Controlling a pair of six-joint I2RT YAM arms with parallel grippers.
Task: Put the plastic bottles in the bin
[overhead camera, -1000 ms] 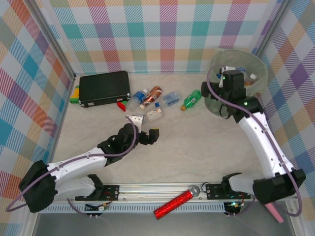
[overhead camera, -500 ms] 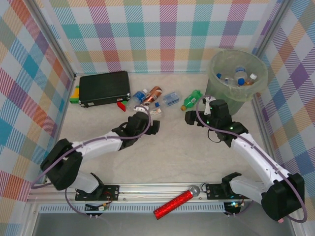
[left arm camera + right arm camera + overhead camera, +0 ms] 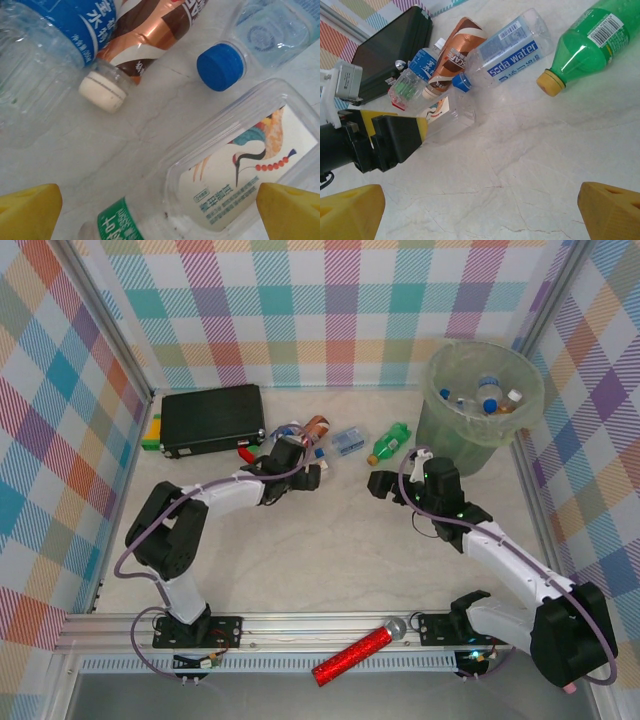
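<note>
Nearest me, a red tube lies on the rail at the table's front edge, well away from everything else.

Further in, on the right, the right gripper hangs low over bare table with its jaws spread wide and nothing between them. It faces the loose bottles.

To the left of it, the left gripper is down among those bottles, jaws also spread wide. They straddle the crane bottle, a clear flat-sided one lying on its side. I cannot tell whether either fingertip touches it.

Just past the crane bottle, a brown bottle and a blue bottle lie side by side, touching. The soda bottle lies beside them, its blue cap near the crane bottle. The green bottle lies a little apart to the right, between this cluster and the bin.

Beyond the cluster on the left lies a black case, flat on the table.

In the far right corner stands the bin, upright, with several bottles inside it.
</note>
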